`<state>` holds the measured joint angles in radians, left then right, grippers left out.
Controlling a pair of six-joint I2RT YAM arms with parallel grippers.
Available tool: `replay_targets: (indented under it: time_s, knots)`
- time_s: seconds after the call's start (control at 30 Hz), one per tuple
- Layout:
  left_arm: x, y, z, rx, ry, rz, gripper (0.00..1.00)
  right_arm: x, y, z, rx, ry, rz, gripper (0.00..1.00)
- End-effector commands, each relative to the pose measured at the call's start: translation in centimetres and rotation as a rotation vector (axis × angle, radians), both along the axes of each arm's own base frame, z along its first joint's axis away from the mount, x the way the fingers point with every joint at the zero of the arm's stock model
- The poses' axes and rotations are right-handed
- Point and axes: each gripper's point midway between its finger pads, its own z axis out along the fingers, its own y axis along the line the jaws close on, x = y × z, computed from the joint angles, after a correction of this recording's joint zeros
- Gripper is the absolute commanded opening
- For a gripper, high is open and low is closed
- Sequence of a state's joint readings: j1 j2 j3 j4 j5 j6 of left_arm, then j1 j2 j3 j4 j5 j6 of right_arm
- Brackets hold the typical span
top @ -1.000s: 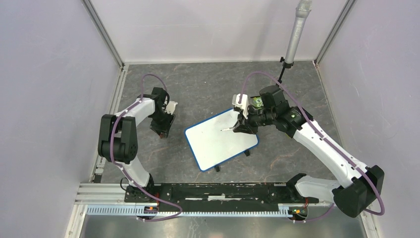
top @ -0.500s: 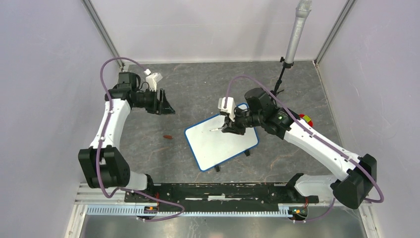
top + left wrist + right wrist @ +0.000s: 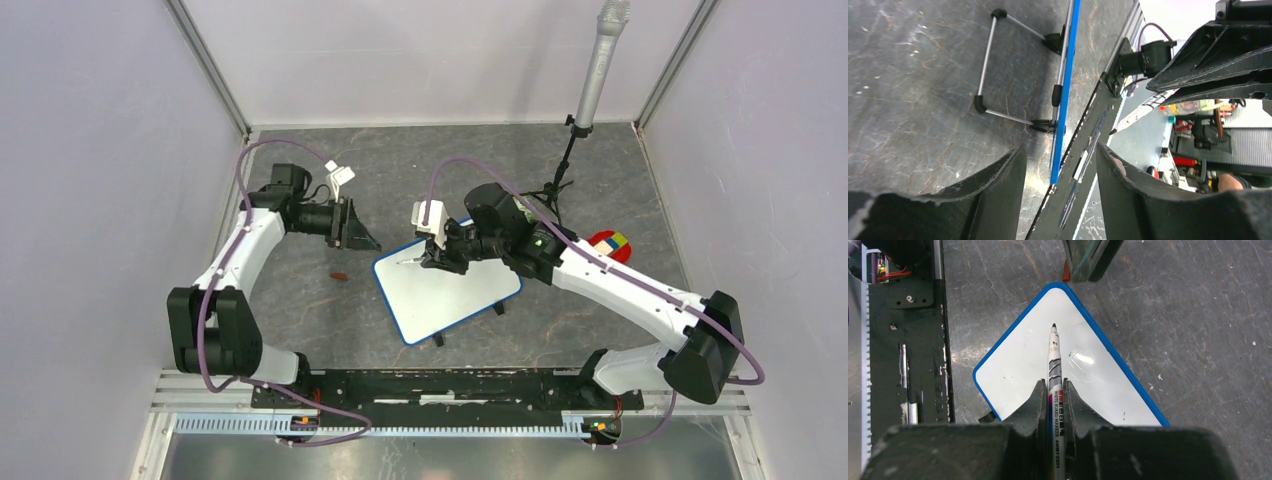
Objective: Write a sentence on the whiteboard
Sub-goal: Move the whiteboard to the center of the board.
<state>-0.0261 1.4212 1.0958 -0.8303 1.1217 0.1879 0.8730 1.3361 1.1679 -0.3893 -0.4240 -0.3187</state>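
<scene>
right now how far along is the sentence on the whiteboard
Done: the right gripper is shut on the uncapped marker. In hand: its tip is poised over the whiteboard near one corner; contact unclear. Left: the whole sentence, since the board shows no letters yet.

Small glossy white whiteboard with thin blue rounded frame. Turned diagonally, propped on black feet.
</scene>
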Motion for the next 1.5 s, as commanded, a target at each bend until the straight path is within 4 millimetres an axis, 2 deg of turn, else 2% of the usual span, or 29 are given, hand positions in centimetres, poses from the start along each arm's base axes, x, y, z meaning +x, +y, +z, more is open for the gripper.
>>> replay_targets:
  time_s: [0.0,0.17,0.33,0.43,0.57,0.73,0.97,1.13,1.47]
  knots:
    - [-0.1,-1.5,-0.8,-0.004,0.005,-0.060,0.56,0.6,1.3,2.2,0.067,-0.032,-0.006,0.00]
    - [0.7,-2.5,-1.2,0.017,0.014,-0.092,0.41,0.2,1.4,2.5,0.059,-0.036,0.022,0.00]
    - [1.8,-3.4,-0.8,0.014,-0.004,-0.120,0.40,-2.4,0.7,2.5,0.048,-0.007,0.141,0.00]
    - [1.3,-4.6,-1.0,0.009,0.008,-0.161,0.39,-3.2,0.1,2.5,0.033,0.001,0.166,0.00]
    - [0.4,-5.5,-1.8,0.021,0.028,-0.196,0.37,-3.3,-0.8,2.5,0.019,-0.021,0.148,0.00]
    - [0.3,-6.4,-2.0,0.031,0.027,-0.233,0.22,-3.3,-1.2,2.3,0.009,-0.034,0.140,0.00]
    - [-0.9,-7.9,-3.0,0.057,0.061,-0.312,0.07,-3.3,-1.4,2.2,0.005,-0.033,0.138,0.00]
    - [-1.8,-8.7,-3.5,0.072,0.056,-0.360,0.03,-3.4,-1.6,1.8,-0.003,-0.026,0.137,0.00]
    - [-2.5,-8.8,-3.3,0.077,0.051,-0.461,0.02,-3.7,-1.9,1.3,-0.013,-0.020,0.140,0.00]
